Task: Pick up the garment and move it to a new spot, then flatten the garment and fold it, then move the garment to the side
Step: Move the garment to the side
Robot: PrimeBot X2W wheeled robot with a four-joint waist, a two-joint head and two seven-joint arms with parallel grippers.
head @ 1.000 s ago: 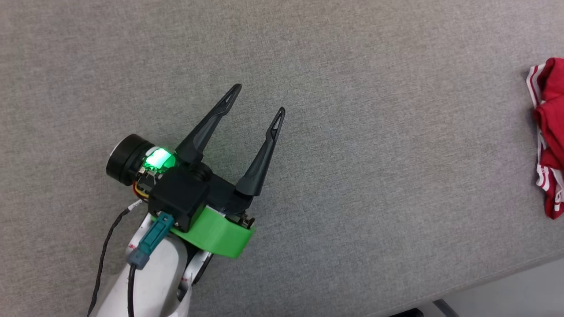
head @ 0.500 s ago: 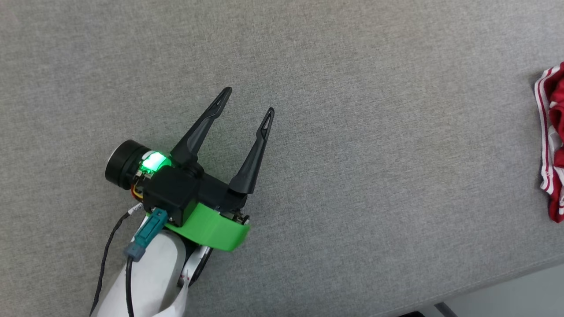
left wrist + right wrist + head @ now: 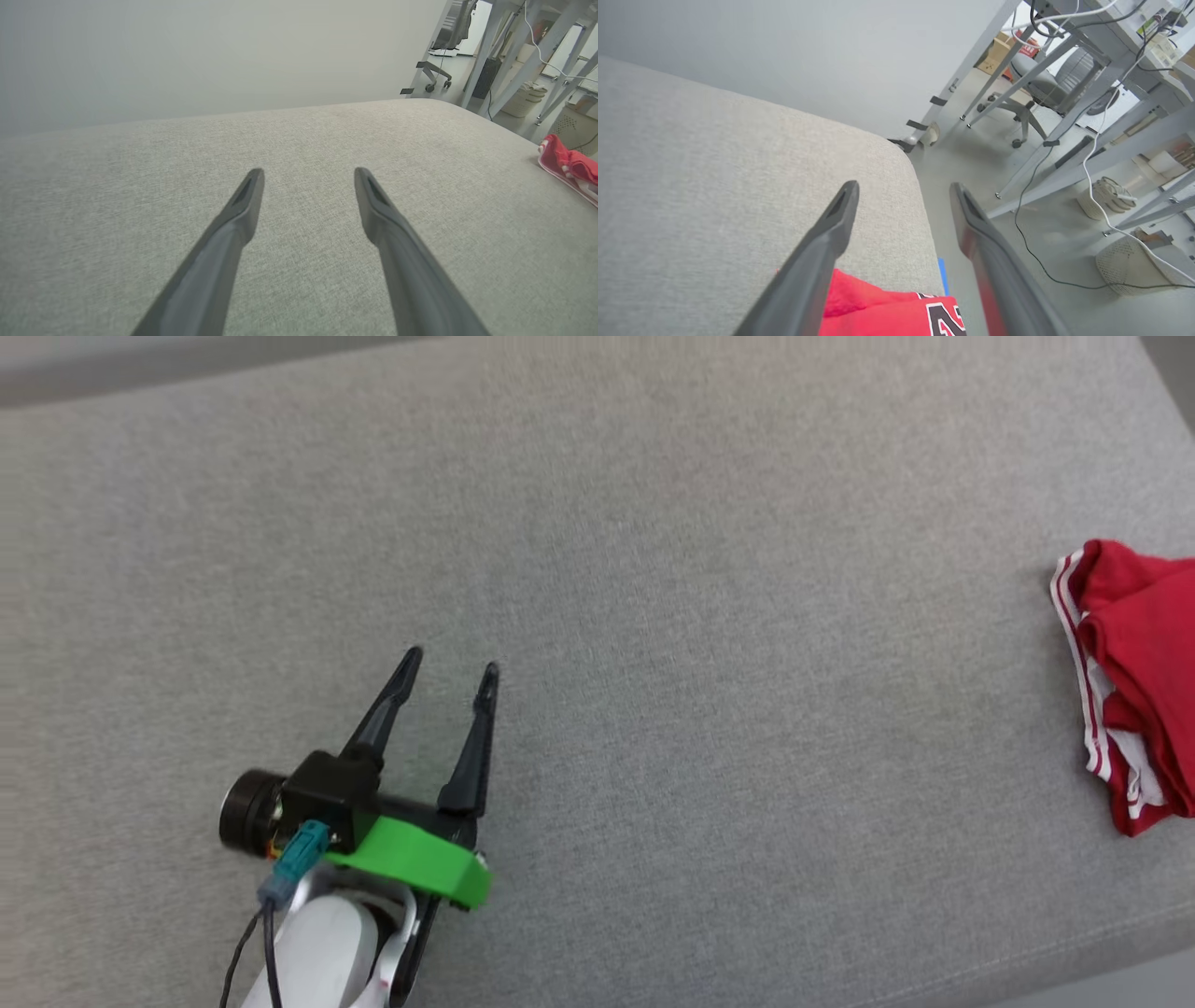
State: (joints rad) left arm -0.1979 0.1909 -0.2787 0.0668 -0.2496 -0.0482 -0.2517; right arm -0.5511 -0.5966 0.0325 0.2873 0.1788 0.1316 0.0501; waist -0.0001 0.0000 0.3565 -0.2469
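Distance between cloth and tool is what the coming move turns on. The garment (image 3: 1134, 681) lies bunched at the far right end of the grey padded surface (image 3: 653, 569), cut off by the right edge of the head view. The left gripper (image 3: 450, 663) hovers low at the near left, well apart from it, with a wide stretch of bare padding between them. Its two dark fingers stand spread with nothing between them and point away from the robot, not towards the red cloth.

The right gripper (image 3: 903, 186) is clearly the nearer one. In its wrist view the red cloth sits directly beneath the roots of its fingers, close to the rounded right corner of the surface, with the floor (image 3: 994, 154) just beyond. Its fingers are also parted and empty. Their tips are above bare padding and the floor, past the cloth, so the garment is released and not pinched.

In the head view the bundle's long axis runs near to far along the right end. Its striped trim faces left, towards the middle of the surface. A patch of black-and-white lettering shows on top in the right wrist view. How neatly it is folded cannot be told, since only part of it is in view.

Any further handling would probably fall to the right arm. It would need to draw back and drop onto the cloth, while the left arm would have to cross the whole surface.
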